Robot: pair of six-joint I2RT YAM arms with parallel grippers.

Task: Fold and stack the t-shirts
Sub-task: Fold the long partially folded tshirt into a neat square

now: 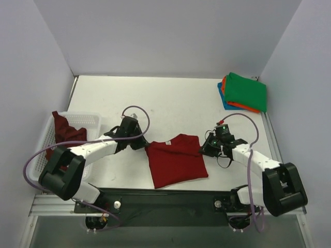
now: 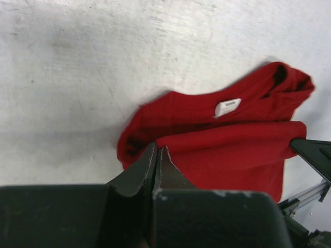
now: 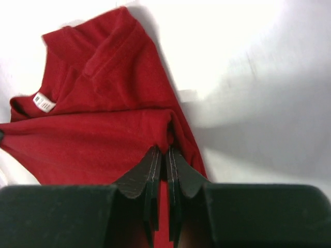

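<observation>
While the overhead view takes in the whole white counter, only the wrist views show how the jaws meet the cloth. The red t-shirt lies at the near middle of the counter, between the two arms, partly folded into a rough rectangle with its collar end toward the far side. The left jaws are clenched on its left edge and the right jaws are clenched on a raised fold at its right edge, with red cloth showing between the fingers. Each wrist camera's own dark fingers block the lower part of its view. A white mesh basket at the left edge holds a maroon t-shirt, partly behind the left arm. Folded green, orange and blue t-shirts are stacked at the far right corner, well apart. A small white label sits at the red collar.
</observation>
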